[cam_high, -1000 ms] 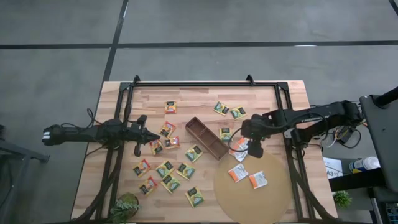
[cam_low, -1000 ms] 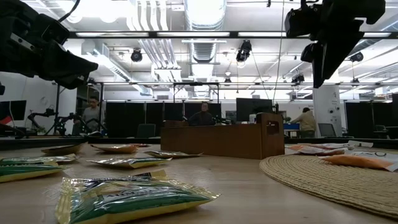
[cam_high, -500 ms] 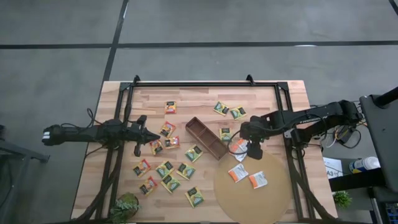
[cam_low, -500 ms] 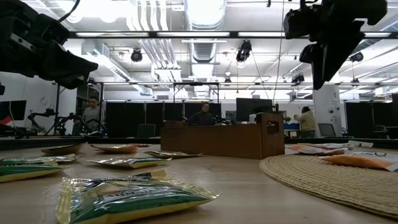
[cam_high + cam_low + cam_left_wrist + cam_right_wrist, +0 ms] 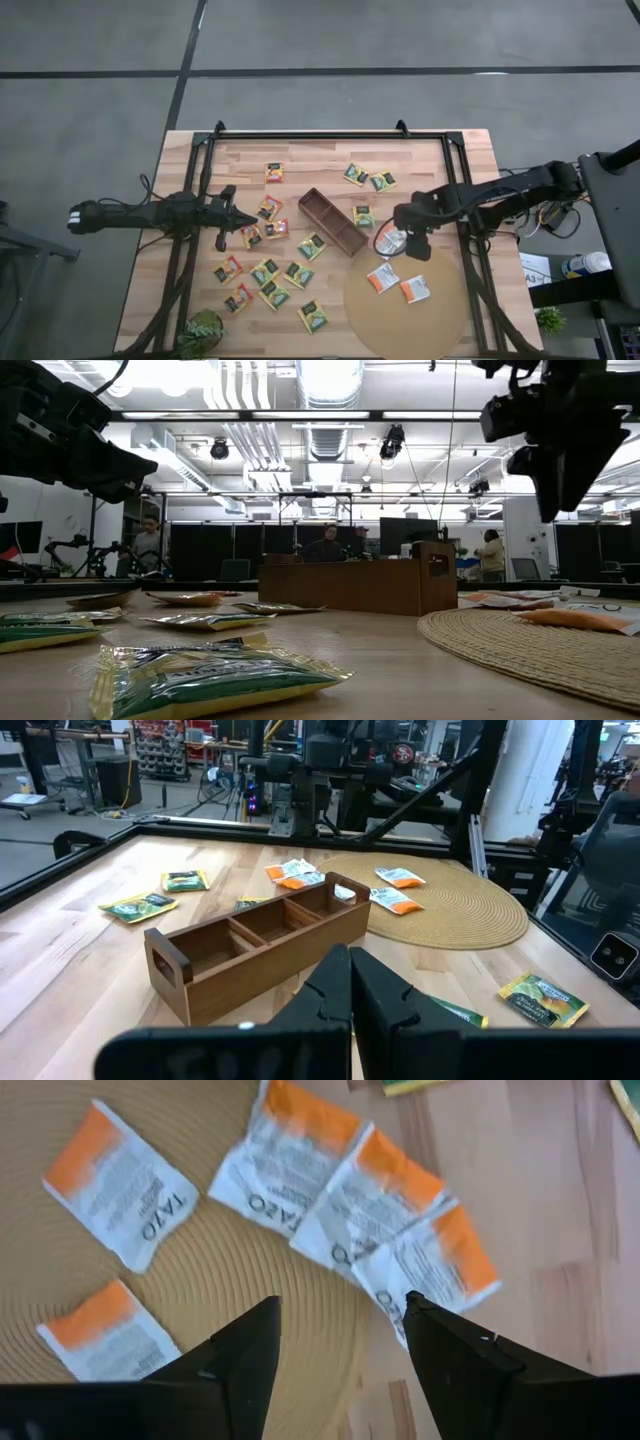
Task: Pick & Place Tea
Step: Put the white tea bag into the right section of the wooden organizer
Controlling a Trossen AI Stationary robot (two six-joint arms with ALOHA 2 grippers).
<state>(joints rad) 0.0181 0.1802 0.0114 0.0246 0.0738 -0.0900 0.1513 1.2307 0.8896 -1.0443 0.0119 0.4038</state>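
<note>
On my left side I have the left gripper (image 5: 238,221) hovering over the pale wooden table (image 5: 320,160), its two dark fingers (image 5: 350,990) pressed together with nothing between them, pointing toward the brown oblong wooden box (image 5: 332,222) with three open compartments. Below and around that gripper I see the scattered green-yellow and orange-red square tea sachets (image 5: 264,272), all lying flat on the bare wood to the left of the box; two of them, near the gripper tip, sit just beside each other (image 5: 262,231). Two more green-yellow sachets (image 5: 368,178) lie near the far edge, and one (image 5: 363,216) lies just right of the box. Moving right, I have the right gripper (image 5: 418,243) held above the table at the rim of the big round tan woven mat (image 5: 440,320). Its fingers (image 5: 455,1360) are spread apart and empty, and through its wrist camera I look down on a cluster of three overlapping white-and-orange tea sachets (image 5: 350,1175) straddling the mat's edge and the wood. Two more white-and-orange sachets (image 5: 398,284) rest flat on the mat, close together and apart from the cluster.
</note>
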